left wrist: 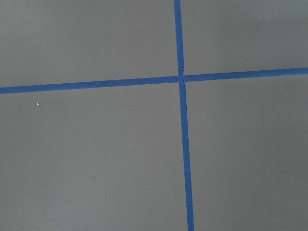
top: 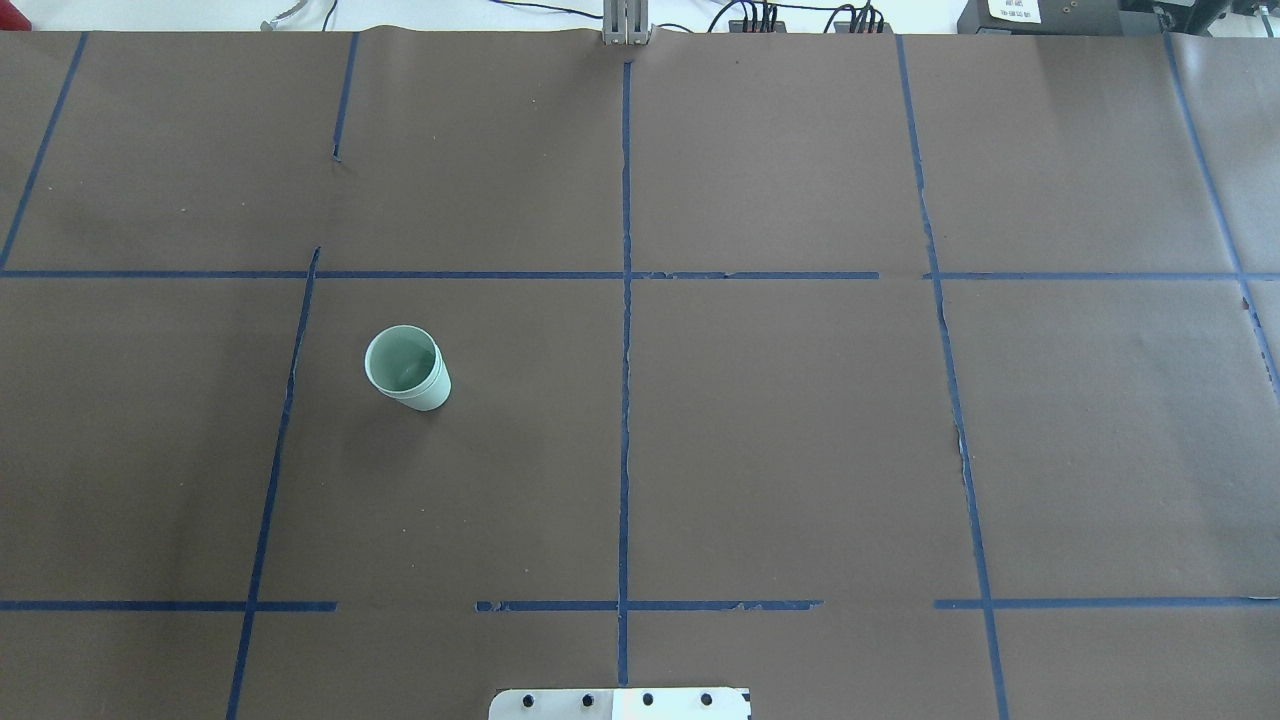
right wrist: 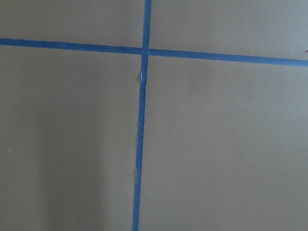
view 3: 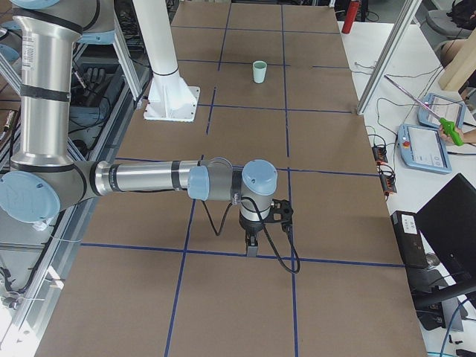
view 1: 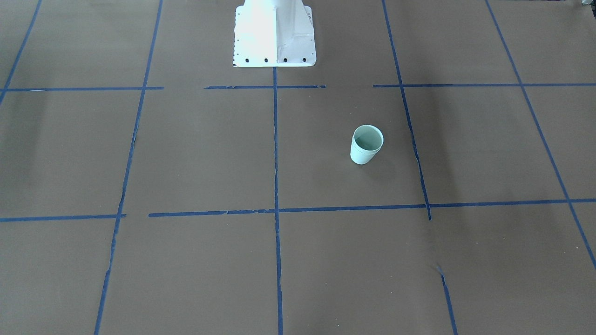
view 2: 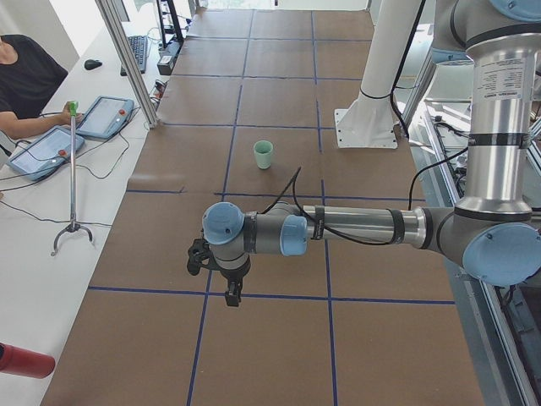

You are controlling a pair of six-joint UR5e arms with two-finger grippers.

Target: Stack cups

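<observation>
A pale mint-green cup (view 1: 366, 144) stands upright on the brown paper table cover, on my left side. It also shows in the overhead view (top: 407, 367), the left side view (view 2: 264, 154) and the right side view (view 3: 259, 71). A second rim line runs just below its top edge, as of one cup nested in another; no separate second cup is in view. My left gripper (view 2: 232, 292) points down over the table's left end, far from the cup. My right gripper (view 3: 251, 249) points down over the right end. Both show only in the side views, so I cannot tell if they are open or shut.
The white robot pedestal (view 1: 274, 37) stands at the table's robot side. Blue tape lines (top: 625, 400) grid the brown paper. Both wrist views show only paper and tape. An operator with tablets (view 2: 51, 148), a thin stand (view 2: 72, 178) and a red bottle (view 2: 21, 359) are beyond the table's far edge.
</observation>
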